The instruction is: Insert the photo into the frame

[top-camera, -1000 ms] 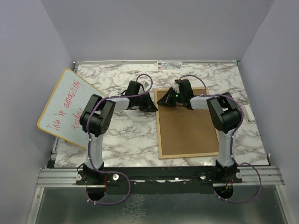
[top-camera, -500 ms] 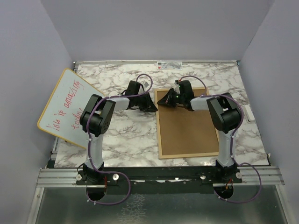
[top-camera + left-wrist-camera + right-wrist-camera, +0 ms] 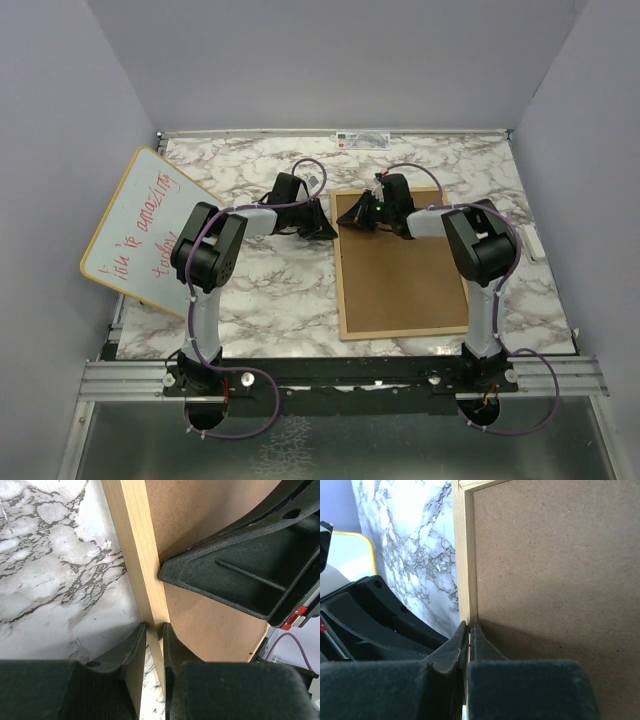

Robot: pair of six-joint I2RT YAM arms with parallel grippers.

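Observation:
The frame [image 3: 342, 285] lies face down on the marble table with a brown backing board [image 3: 400, 270] filling it. My left gripper [image 3: 325, 228] is shut on the frame's left rail [image 3: 137, 545] near the far corner, and the wood sits between its fingers [image 3: 154, 626]. My right gripper [image 3: 352, 215] is shut. Its tips [image 3: 470, 625] rest at the seam between the rail [image 3: 464, 555] and the backing board [image 3: 555, 570]. The right gripper's fingers [image 3: 235, 575] also show in the left wrist view. The photo is hidden.
A round-cornered whiteboard [image 3: 140, 225] with red handwriting leans at the table's left edge. Grey walls close in the left, back and right. A white label strip [image 3: 360, 137] lies along the back edge, and a small white object [image 3: 533, 243] lies at the right edge.
Almost nothing differs. The right wrist has shifted very slightly at the frame's far left corner, and the left arm holds still.

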